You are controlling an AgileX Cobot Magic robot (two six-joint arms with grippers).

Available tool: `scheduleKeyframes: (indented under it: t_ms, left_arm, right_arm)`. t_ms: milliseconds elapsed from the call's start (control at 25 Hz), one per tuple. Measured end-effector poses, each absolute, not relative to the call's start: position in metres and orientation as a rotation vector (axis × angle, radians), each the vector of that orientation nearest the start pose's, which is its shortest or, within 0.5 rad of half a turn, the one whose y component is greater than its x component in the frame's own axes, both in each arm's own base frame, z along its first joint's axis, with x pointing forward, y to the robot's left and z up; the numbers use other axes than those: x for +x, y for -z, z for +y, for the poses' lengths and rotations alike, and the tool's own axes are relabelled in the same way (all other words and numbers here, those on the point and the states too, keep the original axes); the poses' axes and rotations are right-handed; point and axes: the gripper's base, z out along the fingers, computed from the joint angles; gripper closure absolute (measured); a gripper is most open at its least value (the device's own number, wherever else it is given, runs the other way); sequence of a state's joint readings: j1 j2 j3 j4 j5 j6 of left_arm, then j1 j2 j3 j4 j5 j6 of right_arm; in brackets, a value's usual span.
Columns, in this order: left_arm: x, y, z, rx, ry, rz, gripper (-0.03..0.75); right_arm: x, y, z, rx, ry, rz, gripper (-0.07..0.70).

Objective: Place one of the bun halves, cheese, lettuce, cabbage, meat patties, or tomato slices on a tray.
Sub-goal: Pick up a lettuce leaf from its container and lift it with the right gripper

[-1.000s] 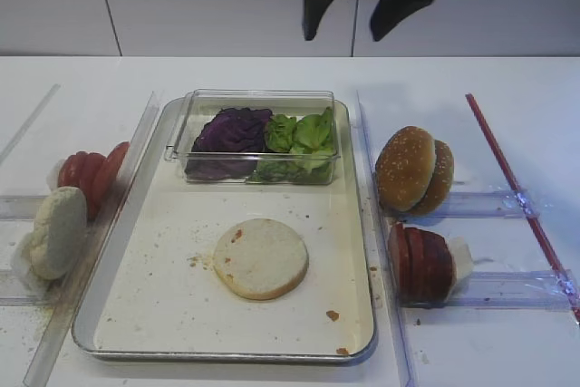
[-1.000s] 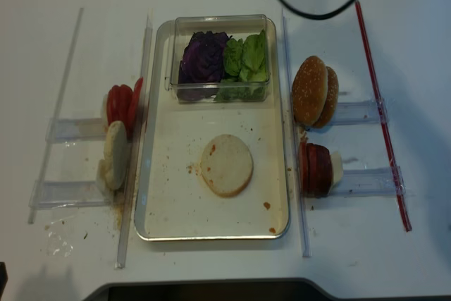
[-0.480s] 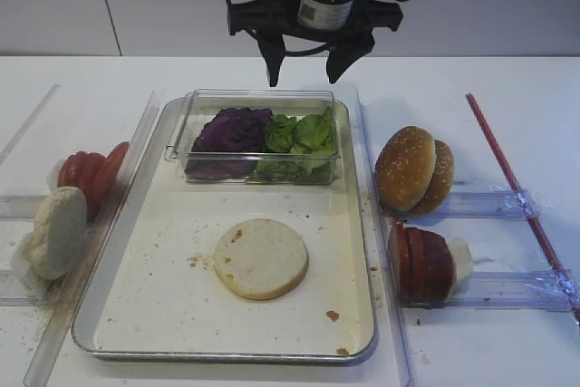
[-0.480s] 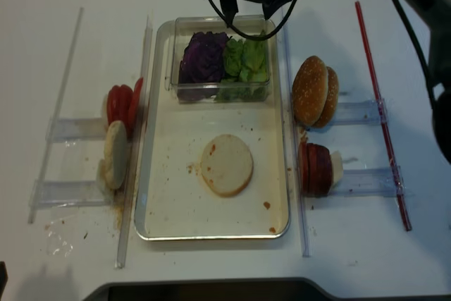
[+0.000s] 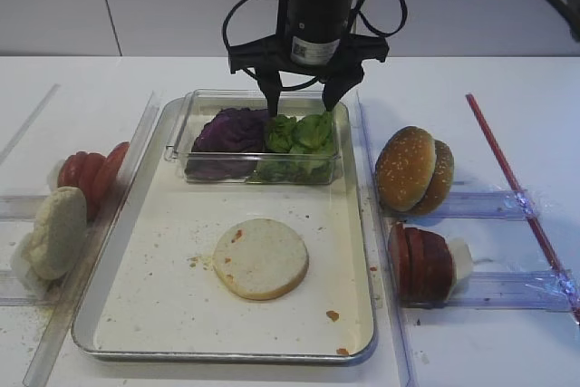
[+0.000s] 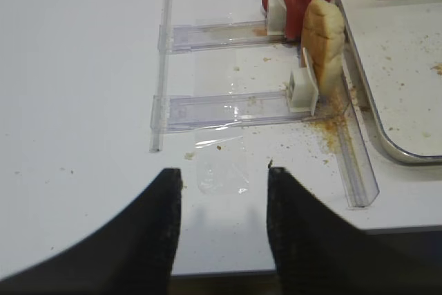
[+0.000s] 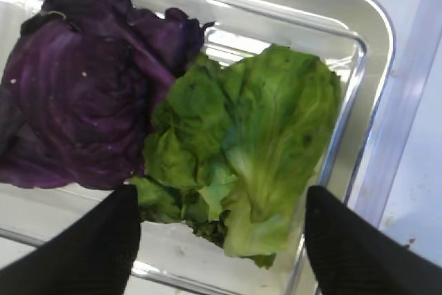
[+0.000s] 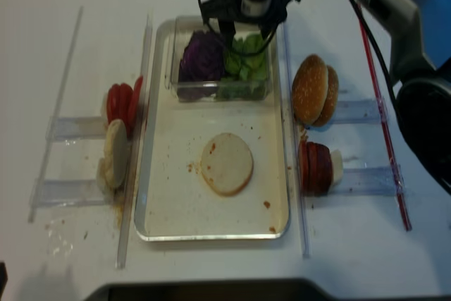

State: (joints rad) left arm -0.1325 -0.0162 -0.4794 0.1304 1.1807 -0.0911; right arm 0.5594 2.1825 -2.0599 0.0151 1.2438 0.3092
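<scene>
While the right gripper (image 5: 298, 104) hangs point-down over the clear plastic tub (image 5: 256, 168) at the far end of the steel tray (image 5: 154, 314), its two black fingers (image 7: 97, 243) stand wide apart with nothing between them. Directly between and just below the fingertips lies the crumpled green lettuce leaf (image 7: 248, 150), its pale rib running toward the right finger. Just outside the left finger, touching the lettuce, sits the dark purple cabbage (image 7: 83, 101), folded and glossy. Both leaves fill most of the tub, so the right finger has only a narrow gap to the tub wall on its outer side; the tray's raised rim lies just beyond the right finger. Nearer than the fingers, the round pale bun half (image 5: 261, 257) lies flat on the tray with bare, crumb-flecked metal all around it. Well off to the other side, the left gripper (image 6: 222, 170) hovers over the white table (image 6: 76, 67), jaws parted and empty, near clear plastic racks (image 6: 228, 105).
</scene>
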Motion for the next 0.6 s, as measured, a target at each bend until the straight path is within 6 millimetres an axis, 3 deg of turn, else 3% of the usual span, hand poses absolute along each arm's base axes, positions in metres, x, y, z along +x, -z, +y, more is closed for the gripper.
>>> scheduleKeyframes:
  t_ms: [600]
  left_arm:
    - [-0.009,-0.263,0.012,0.029,-0.03,2.161,0.429]
  right_arm:
    - [0.413,-0.224,0.259,-0.357,-0.183,2.84,0.114]
